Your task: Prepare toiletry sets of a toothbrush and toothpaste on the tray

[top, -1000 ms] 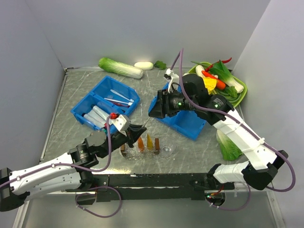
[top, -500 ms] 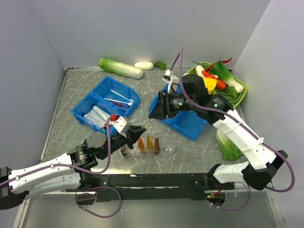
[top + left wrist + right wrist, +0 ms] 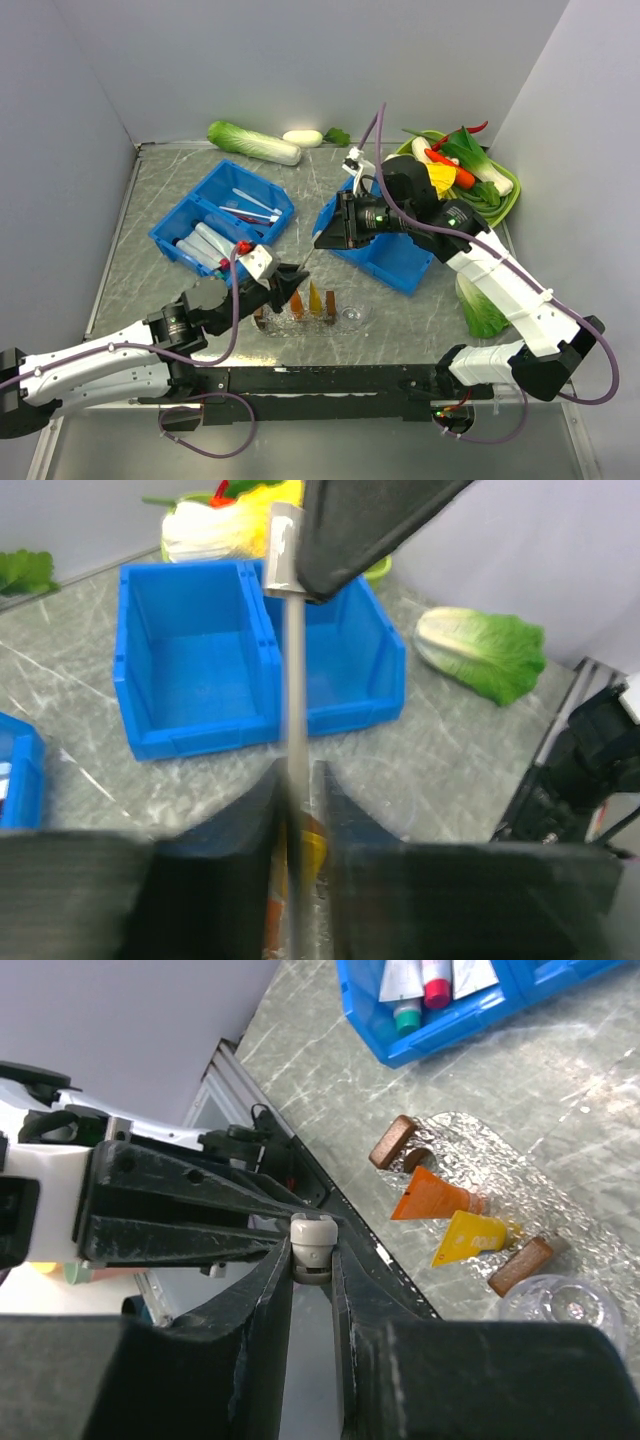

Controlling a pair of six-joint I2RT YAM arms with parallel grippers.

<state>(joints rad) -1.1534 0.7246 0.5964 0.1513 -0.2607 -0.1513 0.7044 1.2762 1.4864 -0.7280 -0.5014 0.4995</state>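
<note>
Jaws of your left gripper (image 3: pixel 297 780) sit tight either side of toothbrush (image 3: pixel 293 660) shaft, lower centre of overhead view; can't tell if pinching. Tray (image 3: pixel 560 1210) just beyond, carrying orange tube (image 3: pixel 430 1200) and yellow tube (image 3: pixel 470 1240). Toothbrush slants up in air, off tray, to your right gripper (image 3: pixel 312 1256): jaws clamped on pale end. Blue bins (image 3: pixel 225 215) behind. Vegetable tray (image 3: pixel 510 185) upper right.

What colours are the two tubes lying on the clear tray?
An orange tube and a yellow tube, clearest in the right wrist view.
</note>
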